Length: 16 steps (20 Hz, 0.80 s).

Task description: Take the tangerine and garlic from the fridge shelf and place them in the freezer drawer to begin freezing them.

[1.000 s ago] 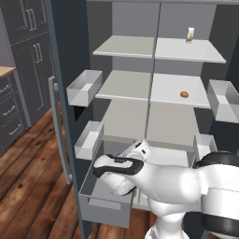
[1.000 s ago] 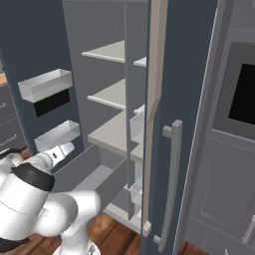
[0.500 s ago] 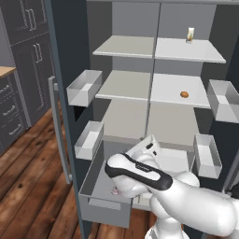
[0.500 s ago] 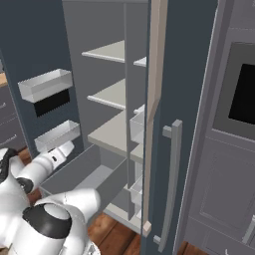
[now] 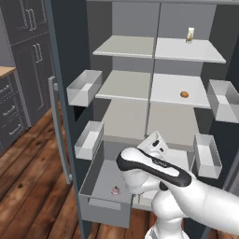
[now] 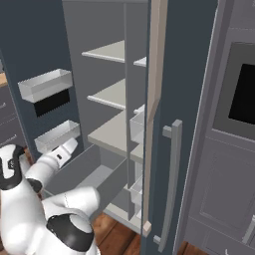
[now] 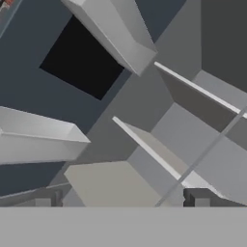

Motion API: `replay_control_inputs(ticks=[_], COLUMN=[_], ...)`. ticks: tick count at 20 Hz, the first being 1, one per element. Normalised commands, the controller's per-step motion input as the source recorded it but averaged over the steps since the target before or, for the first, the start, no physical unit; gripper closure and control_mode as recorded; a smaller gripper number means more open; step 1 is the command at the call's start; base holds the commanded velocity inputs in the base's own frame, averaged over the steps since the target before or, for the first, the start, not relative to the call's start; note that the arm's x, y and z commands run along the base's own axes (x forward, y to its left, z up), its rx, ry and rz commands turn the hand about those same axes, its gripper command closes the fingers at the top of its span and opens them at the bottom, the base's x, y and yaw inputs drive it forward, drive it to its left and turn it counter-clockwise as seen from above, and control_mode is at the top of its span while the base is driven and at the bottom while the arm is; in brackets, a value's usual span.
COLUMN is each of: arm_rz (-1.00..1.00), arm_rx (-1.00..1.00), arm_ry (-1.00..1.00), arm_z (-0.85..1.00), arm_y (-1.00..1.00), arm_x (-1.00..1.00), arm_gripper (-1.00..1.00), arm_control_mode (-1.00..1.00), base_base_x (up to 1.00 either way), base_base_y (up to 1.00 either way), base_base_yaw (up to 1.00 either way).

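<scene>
— Garlic first: where did it lie at that moment?

— On the floor of the freezer drawer, near the front wall, seen from the left base view as a small pinkish-white bulb. The drawer stood pulled out below the fridge's open doors. That half of the job looked finished.

— And the tangerine?

— It sat on the fridge shelf, the middle one on the right side, towards the front and well apart from the drawer. Nothing touched it. That fruit remained to be fetched.

— What was the gripper doing?

— Its two dark fingertips stood far apart at the bottom of the hand view, with nothing between them. The gripper was empty and wide. That view looked up at door bins and shelf edges rather than down into the drawer.

— Where was the arm?

— Its white forearm with the dark band was bent in front of the drawer, low in the left base view. From the right, the hand end pointed towards the fridge interior.

— So what was left?

— By judgement, about half: reach up to the shelf, take the tangerine, carry it down, and release it in the drawer beside the bulb. Whether the drawer then had to be shut, the task did not say.

— Anything else on the shelves?

— A pale carton stood upright on the top right shelf, no part of the job.
</scene>
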Motion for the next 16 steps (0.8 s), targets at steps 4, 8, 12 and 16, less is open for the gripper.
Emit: replay_control_inputs(ticks=[4,8,12,16], arm_rz=[0.00,0.00,-0.02,-0.05], arm_rx=[0.00,0.00,-0.05,-0.10], arm_ry=[-0.07,0.00,0.00,0.00], arm_z=[0.09,0.21,0.28,0.28], arm_y=[0.00,0.00,0.03,0.04], arm_x=[0.00,0.00,0.00,0.00], arm_gripper=[-1.00,-1.00,-1.00,-1.00], arm_control_mode=[-1.00,-1.00,-1.00,-1.00], base_base_x=[0.00,0.00,0.00,0.00], base_base_y=[0.00,0.00,0.00,0.00], base_base_yaw=[0.00,0.00,0.00,0.00])
